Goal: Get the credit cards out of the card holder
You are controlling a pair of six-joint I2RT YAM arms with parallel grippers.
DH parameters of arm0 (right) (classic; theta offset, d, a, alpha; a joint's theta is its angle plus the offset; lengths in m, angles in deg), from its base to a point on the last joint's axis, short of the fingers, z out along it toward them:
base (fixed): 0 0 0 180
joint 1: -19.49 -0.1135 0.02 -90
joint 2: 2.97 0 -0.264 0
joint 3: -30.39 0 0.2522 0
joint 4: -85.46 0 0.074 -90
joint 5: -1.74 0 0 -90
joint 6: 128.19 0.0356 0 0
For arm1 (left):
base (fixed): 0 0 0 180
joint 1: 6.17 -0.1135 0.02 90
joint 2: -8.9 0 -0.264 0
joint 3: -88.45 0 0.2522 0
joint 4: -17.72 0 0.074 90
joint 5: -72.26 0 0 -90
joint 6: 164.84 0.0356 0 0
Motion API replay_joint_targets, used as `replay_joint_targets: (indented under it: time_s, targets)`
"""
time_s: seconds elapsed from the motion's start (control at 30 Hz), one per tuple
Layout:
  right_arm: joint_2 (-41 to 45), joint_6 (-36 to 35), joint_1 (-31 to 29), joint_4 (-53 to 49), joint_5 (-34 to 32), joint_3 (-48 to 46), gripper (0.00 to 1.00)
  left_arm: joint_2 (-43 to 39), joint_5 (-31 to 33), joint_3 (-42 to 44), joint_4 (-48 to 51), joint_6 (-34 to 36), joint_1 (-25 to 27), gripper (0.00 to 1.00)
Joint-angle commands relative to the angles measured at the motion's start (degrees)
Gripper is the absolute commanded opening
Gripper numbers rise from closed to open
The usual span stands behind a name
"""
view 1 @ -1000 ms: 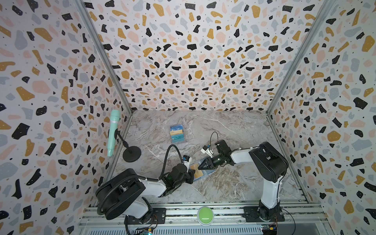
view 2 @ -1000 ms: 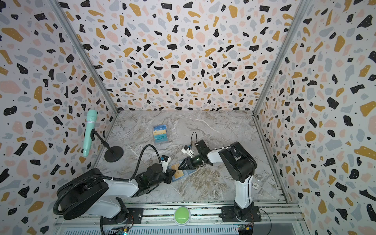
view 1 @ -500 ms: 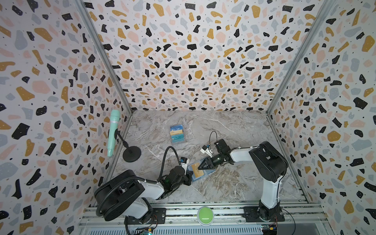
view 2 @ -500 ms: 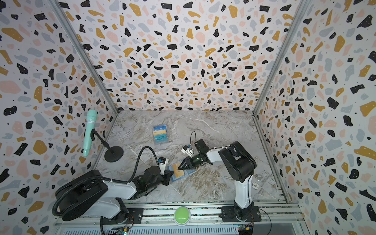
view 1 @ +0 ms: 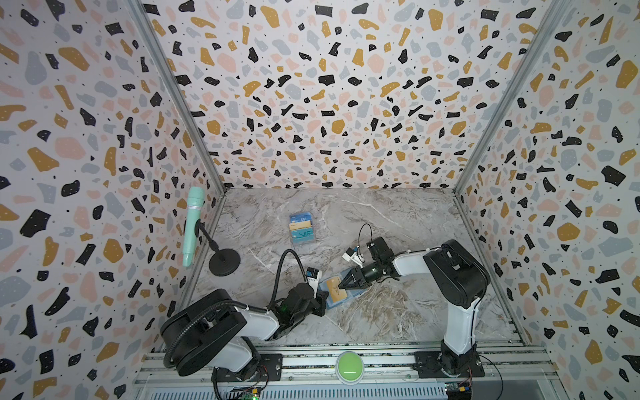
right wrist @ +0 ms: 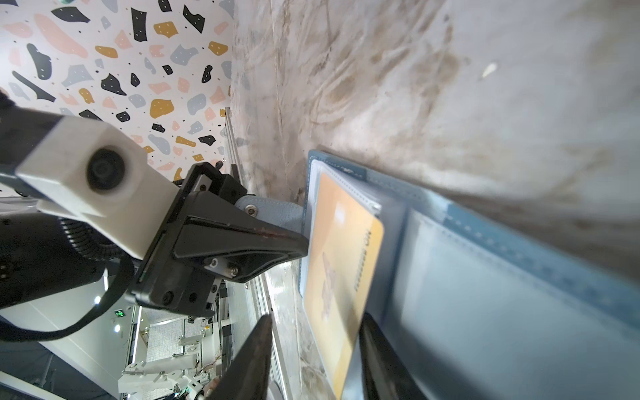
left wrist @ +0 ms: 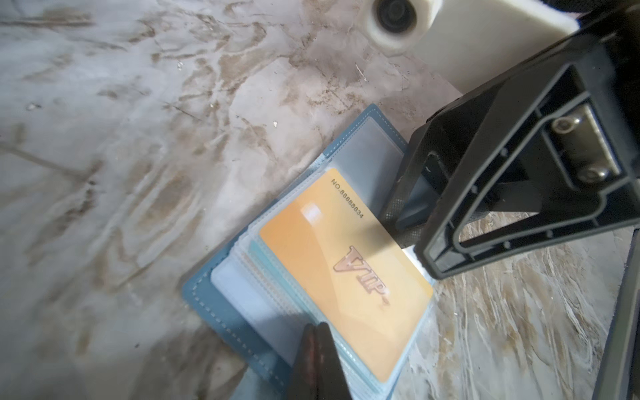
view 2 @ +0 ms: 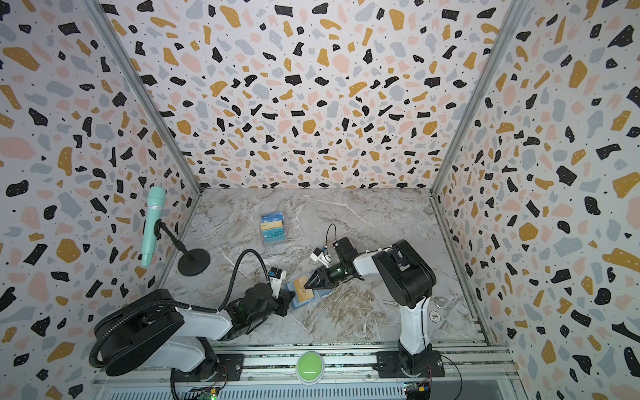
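1. the golden card (left wrist: 346, 270) is to be pinched only on the edge nearest the right end effector (left wrist: 410, 235). the clear sleeve under it is best left out of the bite.
2. the right end effector stands open. its jaws are set to either side of that edge, and no clamp on the card is seen yet.
3. the closing is best done slowly and squarely, so that the thin card is neither bent nor pushed deeper into its pocket.
4. the pull is best made straight back along the right end effector's own line, low over the counter (left wrist: 104, 138).
5. the left end effector (left wrist: 315, 343) is closed, with its tips set down on the card holder (left wrist: 221, 304). this hold-down is judged necessary, or the holder may be dragged along.
6. the card's edge lies between the right end effector's jaws, and the rest of the card lies ahead of the tips.
7. the card holder lies open and flat beneath both end effectors, and its snap tab (right wrist: 270, 211) is just beside the left one.
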Motion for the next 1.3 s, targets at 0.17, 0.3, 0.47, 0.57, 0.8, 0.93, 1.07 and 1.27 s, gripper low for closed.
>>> replay_joint_targets:
  time_s: [0.17, 0.3, 0.47, 0.57, 0.8, 0.93, 1.07, 1.27]
  targets:
    - [0.9, 2.2, -0.5, 2.8, 3.9, -0.2, 0.4, -0.4, 0.0, 1.5, 3.6, -0.1, 0.2, 0.01]
    - [0.1, 5.2, -1.4, 6.4, 4.9, -0.7, 0.39, -1.0, 0.2, 1.7, 3.9, 0.0, 0.2, 0.01]
    - [-1.7, 5.6, -3.4, 6.5, 4.4, 0.4, 0.39, -1.5, 0.4, 2.0, 4.0, 0.0, 0.2, 0.01]
    - [-2.7, 3.6, -4.0, 3.3, 2.6, 1.7, 0.39, -2.1, 0.6, 2.4, 4.0, -0.1, 0.2, 0.01]
    - [-3.5, 0.5, -4.2, -1.2, 1.7, 2.9, 0.38, -3.2, 1.3, 3.1, 4.1, -0.2, 0.2, 0.01]
    - [-3.9, 1.4, -4.4, -0.1, 2.9, 3.2, 0.38, -3.3, 1.3, 3.2, 4.2, -0.2, 0.2, 0.01]
    - [-4.4, 2.6, -5.0, 1.5, 4.0, 3.8, 0.37, -3.3, 1.4, 3.1, 4.1, -0.1, 0.2, 0.01]
    - [-5.0, 5.0, -5.1, 5.1, 5.5, 3.3, 0.34, -3.3, 1.6, 3.2, 4.4, -0.1, 0.2, 0.01]
